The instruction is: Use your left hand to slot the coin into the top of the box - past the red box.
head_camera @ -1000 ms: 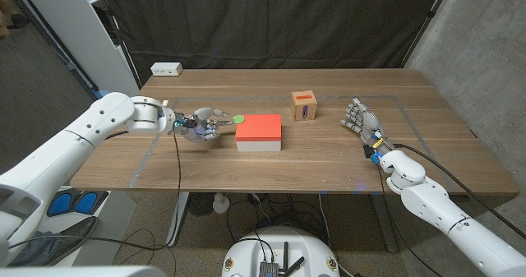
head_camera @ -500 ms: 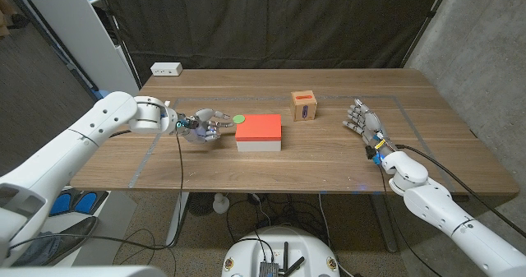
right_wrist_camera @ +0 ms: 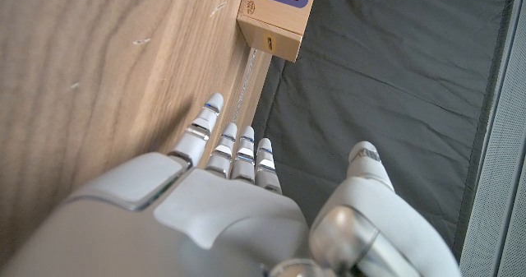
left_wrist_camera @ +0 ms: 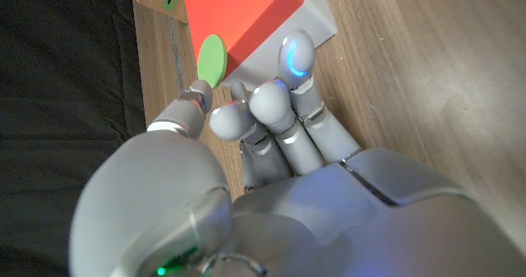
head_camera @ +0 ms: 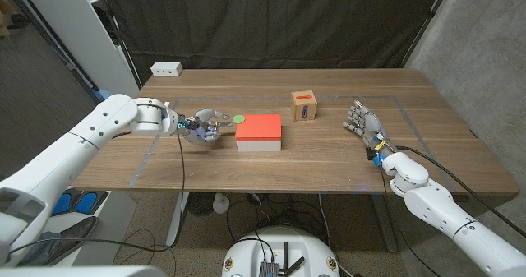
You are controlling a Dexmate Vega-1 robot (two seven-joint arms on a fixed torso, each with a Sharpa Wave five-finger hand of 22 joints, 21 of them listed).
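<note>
Compared with the frame 1 s earlier, the left arm has swung slightly so that the left hand point(head_camera: 200, 126) sits a little lower and closer to the red box point(head_camera: 259, 133); the coin, the boxes and the right arm are unchanged.

Left to right in the head view:

- A white rectangular block point(head_camera: 166, 69) lies at the far left corner of the table point(head_camera: 329, 166).
- The left hand hovers low over the wood, fingers curled loosely toward the red box and holding nothing. In the left wrist view the fingertips point(left_wrist_camera: 296, 55) are just beside the box's white base; contact cannot be confirmed.
- The green coin point(head_camera: 238, 118) lies flat on top of the far left corner of the red box — just beyond the fingertips, ungripped.
- The red box, red on top with white sides, stands at table centre.
- The small wooden box point(head_camera: 303, 107), with a dark slot in a purple label on its front, stands beyond and to the right of the red box, well apart from the coin.
- The right hand point(head_camera: 362, 118) stands near the right edge with fingers extended and apart, empty.

The surface is wood-grain with faint tape lines. A black curtain hangs behind the table; a grey wall stands at right, a white panel at left.
</note>
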